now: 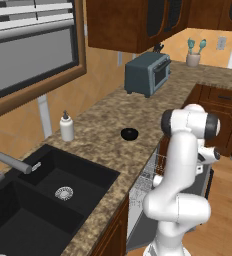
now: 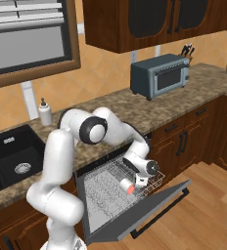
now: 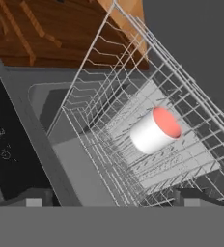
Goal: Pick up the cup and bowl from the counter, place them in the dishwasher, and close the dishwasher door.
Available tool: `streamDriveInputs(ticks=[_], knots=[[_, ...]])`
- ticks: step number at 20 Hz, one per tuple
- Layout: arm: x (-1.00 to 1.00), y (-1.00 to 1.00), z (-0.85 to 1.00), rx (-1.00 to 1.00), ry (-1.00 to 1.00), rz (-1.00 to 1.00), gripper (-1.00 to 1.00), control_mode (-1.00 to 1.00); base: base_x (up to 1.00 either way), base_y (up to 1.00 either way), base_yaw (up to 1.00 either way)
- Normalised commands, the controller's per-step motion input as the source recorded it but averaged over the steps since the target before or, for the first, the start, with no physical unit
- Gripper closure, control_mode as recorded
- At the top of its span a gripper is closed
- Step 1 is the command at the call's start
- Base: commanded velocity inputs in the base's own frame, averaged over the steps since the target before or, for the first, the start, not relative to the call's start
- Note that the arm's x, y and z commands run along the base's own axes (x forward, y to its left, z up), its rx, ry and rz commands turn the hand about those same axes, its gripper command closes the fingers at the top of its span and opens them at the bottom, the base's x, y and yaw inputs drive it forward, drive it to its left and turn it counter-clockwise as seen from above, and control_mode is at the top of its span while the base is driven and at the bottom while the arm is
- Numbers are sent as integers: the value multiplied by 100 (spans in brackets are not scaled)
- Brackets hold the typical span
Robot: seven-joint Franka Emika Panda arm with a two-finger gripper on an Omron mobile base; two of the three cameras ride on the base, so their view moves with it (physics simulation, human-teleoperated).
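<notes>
- Brown speckled table (image 1: 108,120) runs along the kitchen wall; the bowl (image 1: 129,133) sits on it near the front edge, well apart from the soap dispenser (image 1: 66,127) by the black sink (image 1: 48,190)
- Below, the dishwasher door (image 2: 135,215) hangs open, wire rack (image 2: 105,188) pulled out
- My pincer (image 2: 141,181) is spread wide, released, over the rack; the cup (image 3: 155,130) lies on its side in the rack, free of my fingers
</notes>
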Motion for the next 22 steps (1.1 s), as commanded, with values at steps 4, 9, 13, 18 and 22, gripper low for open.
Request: streamDriveInputs(ticks=[4,9,13,18,22], knots=[[-3,6,100,0,0,19,-100,-100,0,0,0],[0,39,100,0,3,21,-100,-100,0,0,0],[0,83,97,-4,4,22,-100,-100,0,0,0],[1,98,54,-10,1,22,-100,-100,0,0,0],[27,100,2,-16,8,17,-100,-100,0,0,0]])
